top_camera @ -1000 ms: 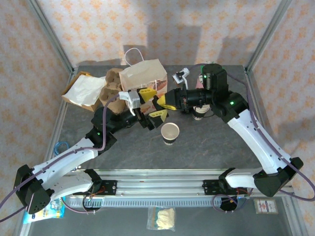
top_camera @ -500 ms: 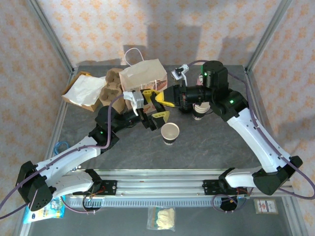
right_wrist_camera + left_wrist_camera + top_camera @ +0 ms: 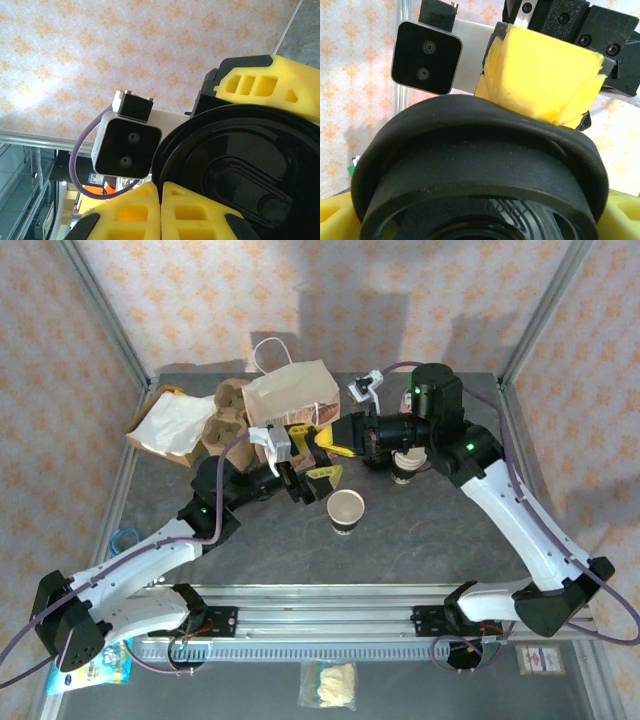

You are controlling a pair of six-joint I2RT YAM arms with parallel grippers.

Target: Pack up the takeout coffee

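From above, the open-topped paper cup (image 3: 346,510) stands on the table (image 3: 400,540) just on the near side of the left gripper (image 3: 310,452) and right gripper (image 3: 332,443), touching neither; a paper bag (image 3: 290,395) stands behind. Left wrist: the left jaws clamp across a black lid (image 3: 480,175). Right wrist: the right jaws pinch together on its rim.

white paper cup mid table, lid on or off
Off: the white, dark-banded paper cup stands open-topped; a round black plastic lid is gripped apart from it.
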